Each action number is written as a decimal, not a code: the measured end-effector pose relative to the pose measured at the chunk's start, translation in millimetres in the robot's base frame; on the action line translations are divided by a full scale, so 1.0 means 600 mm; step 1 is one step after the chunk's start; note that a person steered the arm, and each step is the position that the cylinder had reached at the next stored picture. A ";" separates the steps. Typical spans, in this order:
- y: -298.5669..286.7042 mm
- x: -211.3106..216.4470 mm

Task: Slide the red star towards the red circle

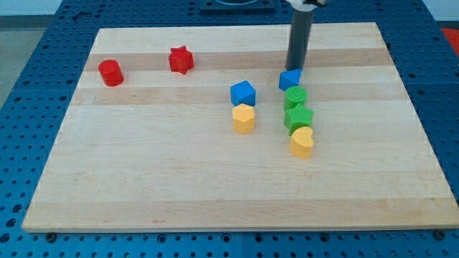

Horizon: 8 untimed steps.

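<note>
Altogether two red (181, 59), two blue (242, 92), two green (295, 97), two yellow blocks (244, 118)

A pale wooden board (215, 193) lies on a blue perforated table (29, 86). Near the board's middle sits a blue cube (242, 92), with a yellow block (244, 118) just below it, touching or nearly so. To the view's right runs a column of four blocks, packed close together: a small blue block (290, 79) at the top, a green ridged block (295, 97) under it, a green star-shaped block (299, 117) below that, and a yellow heart-shaped block (302, 142) at the bottom. The two green blocks touch each other.
</note>
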<state>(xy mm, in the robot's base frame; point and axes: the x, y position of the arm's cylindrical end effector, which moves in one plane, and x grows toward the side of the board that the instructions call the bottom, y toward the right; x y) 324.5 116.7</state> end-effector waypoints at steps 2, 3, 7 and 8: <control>0.063 0.029; 0.064 0.047; 0.046 0.063; 0.045 0.059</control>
<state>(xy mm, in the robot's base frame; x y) 359.7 143.8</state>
